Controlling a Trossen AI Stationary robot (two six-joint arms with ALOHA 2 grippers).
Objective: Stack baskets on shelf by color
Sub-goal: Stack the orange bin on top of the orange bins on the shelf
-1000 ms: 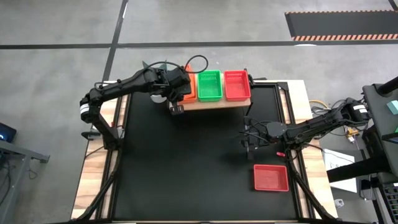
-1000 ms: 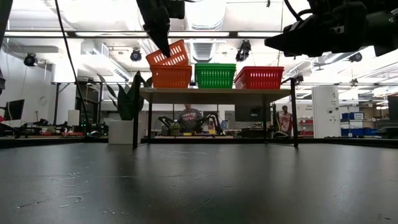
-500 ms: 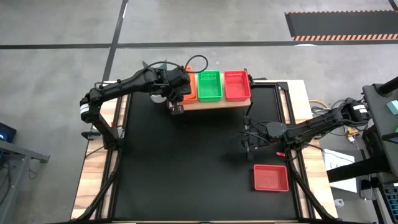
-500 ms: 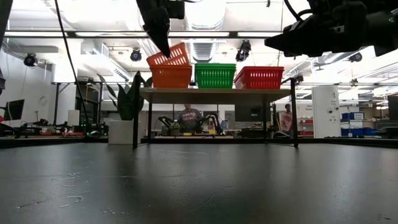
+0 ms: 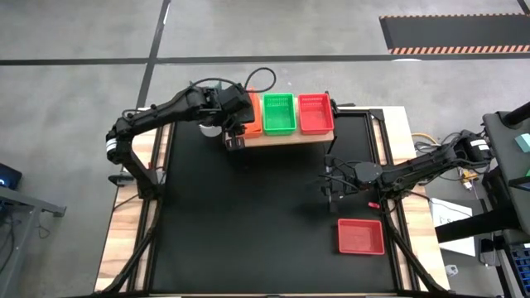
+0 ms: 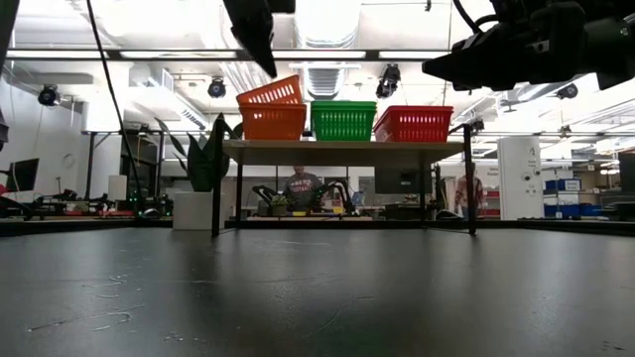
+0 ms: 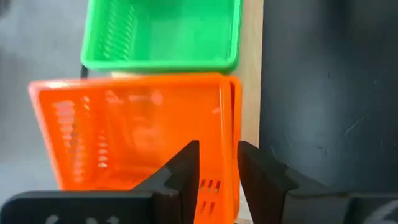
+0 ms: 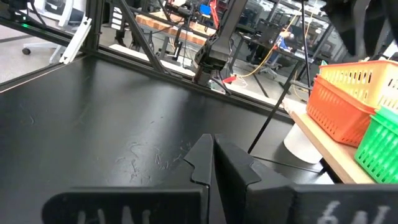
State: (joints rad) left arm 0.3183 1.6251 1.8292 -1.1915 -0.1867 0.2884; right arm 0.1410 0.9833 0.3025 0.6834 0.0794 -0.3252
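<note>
The light-wood shelf (image 5: 290,138) (image 6: 347,147) carries an orange stack (image 6: 273,122), a green stack (image 5: 279,113) (image 6: 343,120) and a red stack (image 5: 315,112) (image 6: 412,124). The top orange basket (image 6: 268,92) (image 7: 130,130) sits tilted in the one beneath, its end toward the green stack raised. My left gripper (image 5: 240,124) (image 6: 272,69) (image 7: 217,149) is open just above it, its fingers on either side of the basket's near wall (image 7: 225,118). Another red basket (image 5: 360,236) lies flat on the table. My right gripper (image 5: 333,192) (image 8: 212,146) hovers shut, above the table.
The black tabletop (image 5: 248,223) spreads between the shelf and the near edge. The right arm (image 6: 536,45) hangs over the table's right side. A white round object stands beside the shelf's left end. People stand in the room beyond the table.
My left gripper has risen from the top orange basket; its fingertip, which overlapped the basket's rim before, now stands above it. The top orange basket has settled lower and lies less tilted on the orange stack.
</note>
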